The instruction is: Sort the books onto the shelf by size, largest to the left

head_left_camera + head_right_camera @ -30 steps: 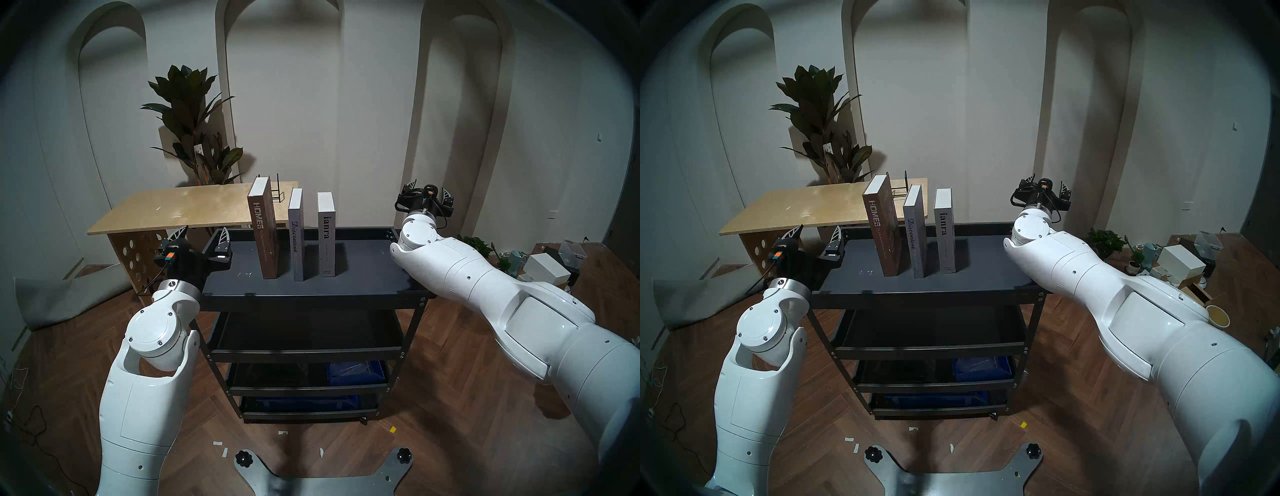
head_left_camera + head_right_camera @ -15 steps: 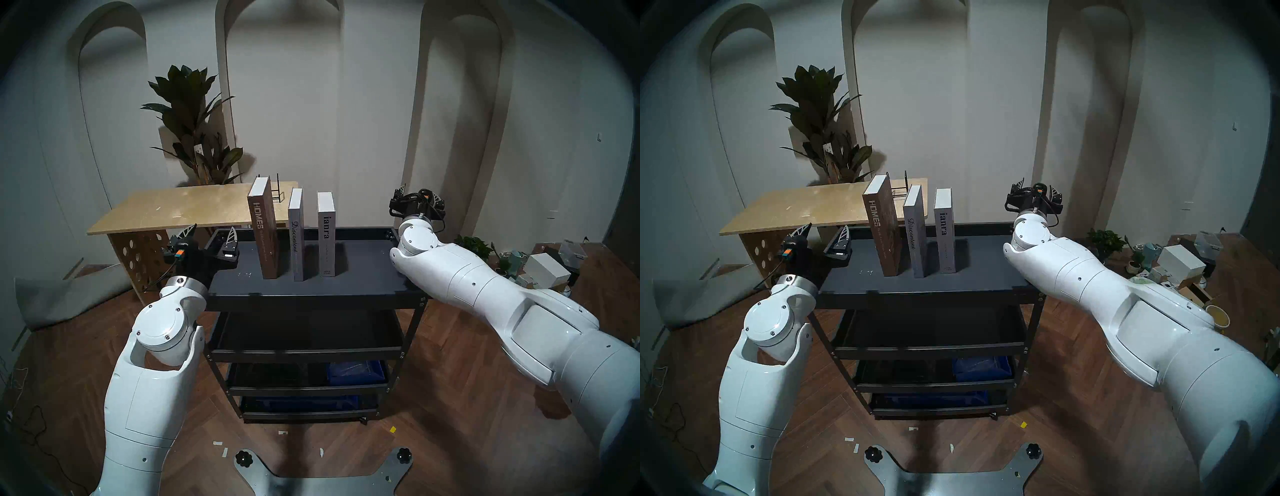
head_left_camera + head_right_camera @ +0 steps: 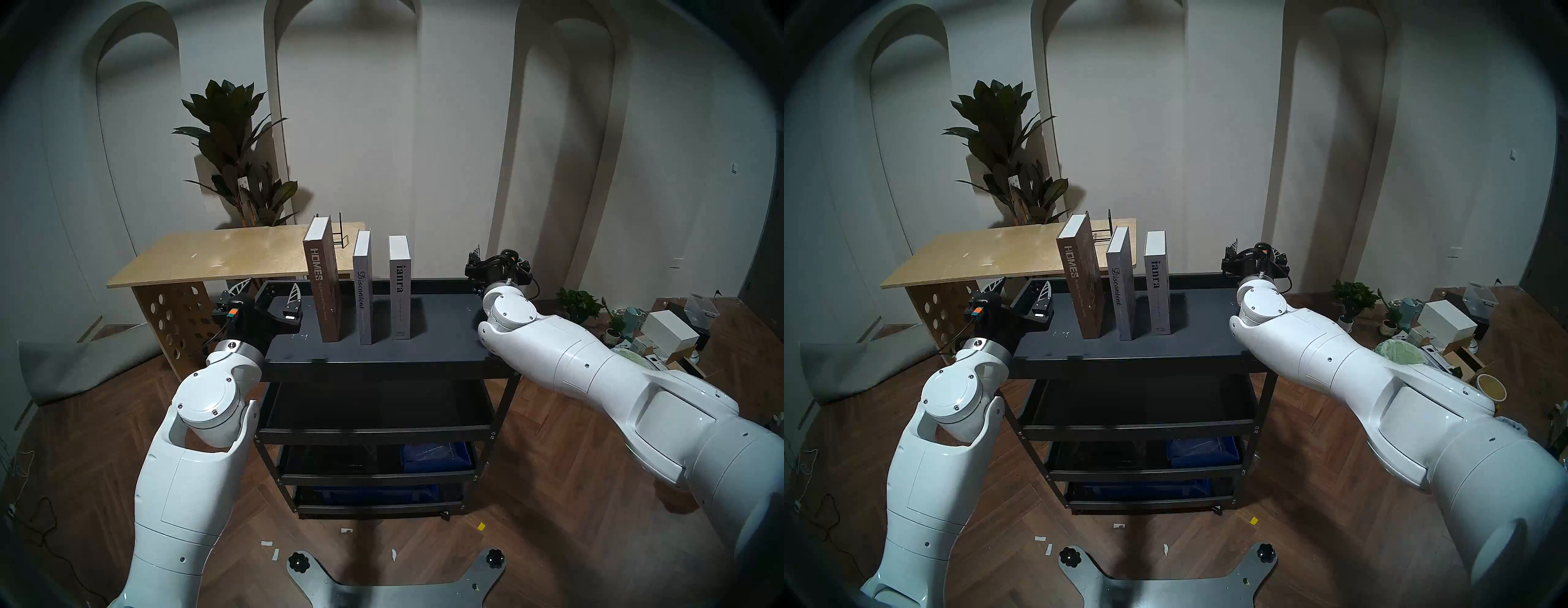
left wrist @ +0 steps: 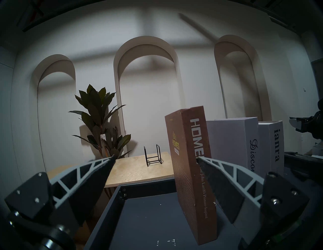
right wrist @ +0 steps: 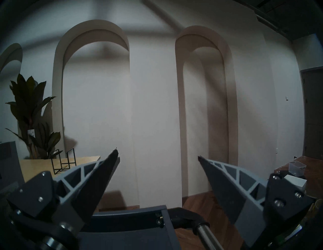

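Three books stand upright in a row on the black shelf's top tray (image 3: 445, 335): brown "HOMES" (image 3: 324, 293) at the left, grey "Discontent" (image 3: 362, 293) in the middle, light grey "ianra" (image 3: 400, 293) at the right. My left gripper (image 3: 267, 291) hovers open over the tray's left end, just left of "HOMES" (image 4: 190, 174), holding nothing. In the left wrist view its right finger (image 4: 225, 183) overlaps that book's spine. My right gripper (image 3: 499, 259) is open and empty above the tray's back right corner (image 5: 162, 218), by the chrome handle (image 5: 204, 232).
A tan wooden table (image 3: 220, 254) with a small black wire rack (image 3: 339, 235) stands behind the shelf's left end, a tall plant (image 3: 237, 161) behind it. Blue bins (image 3: 437, 456) sit on lower tiers. Boxes and pots (image 3: 670, 331) clutter the floor at the right.
The left gripper has moved right, in over the tray's left end toward "HOMES". The right gripper has dropped and shifted left toward the back right corner. The books have not moved.
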`<state>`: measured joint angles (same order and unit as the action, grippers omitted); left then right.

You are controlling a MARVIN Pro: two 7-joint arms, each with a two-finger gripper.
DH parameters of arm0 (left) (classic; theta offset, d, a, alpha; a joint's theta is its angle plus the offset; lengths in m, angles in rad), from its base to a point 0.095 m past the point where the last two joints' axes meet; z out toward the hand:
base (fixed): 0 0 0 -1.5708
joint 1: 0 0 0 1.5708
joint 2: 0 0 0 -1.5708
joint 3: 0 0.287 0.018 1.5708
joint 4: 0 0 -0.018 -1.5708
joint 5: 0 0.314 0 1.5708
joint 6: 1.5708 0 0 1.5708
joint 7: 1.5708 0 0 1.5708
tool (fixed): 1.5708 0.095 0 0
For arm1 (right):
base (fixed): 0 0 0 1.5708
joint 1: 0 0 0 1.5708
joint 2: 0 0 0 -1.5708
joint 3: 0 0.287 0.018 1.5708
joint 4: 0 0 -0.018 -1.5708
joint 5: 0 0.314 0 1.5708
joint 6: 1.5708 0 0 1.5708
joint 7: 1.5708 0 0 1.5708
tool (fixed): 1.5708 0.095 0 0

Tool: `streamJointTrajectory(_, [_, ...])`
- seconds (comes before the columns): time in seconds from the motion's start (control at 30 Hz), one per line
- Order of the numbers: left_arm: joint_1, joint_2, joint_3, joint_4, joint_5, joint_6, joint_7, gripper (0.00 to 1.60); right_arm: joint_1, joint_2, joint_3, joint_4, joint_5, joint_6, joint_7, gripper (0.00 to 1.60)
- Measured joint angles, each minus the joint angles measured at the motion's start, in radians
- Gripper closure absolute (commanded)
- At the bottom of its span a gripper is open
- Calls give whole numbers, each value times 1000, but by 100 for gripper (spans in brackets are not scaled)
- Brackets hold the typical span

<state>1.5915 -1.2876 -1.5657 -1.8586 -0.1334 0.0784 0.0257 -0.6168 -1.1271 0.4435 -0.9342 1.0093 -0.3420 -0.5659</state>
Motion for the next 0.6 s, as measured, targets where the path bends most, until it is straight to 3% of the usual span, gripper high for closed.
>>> streamJointTrajectory(0.6, [-35, 5, 24, 39, 17, 0, -11, 0, -20, 84, -6, -124, 55, 59, 140, 0])
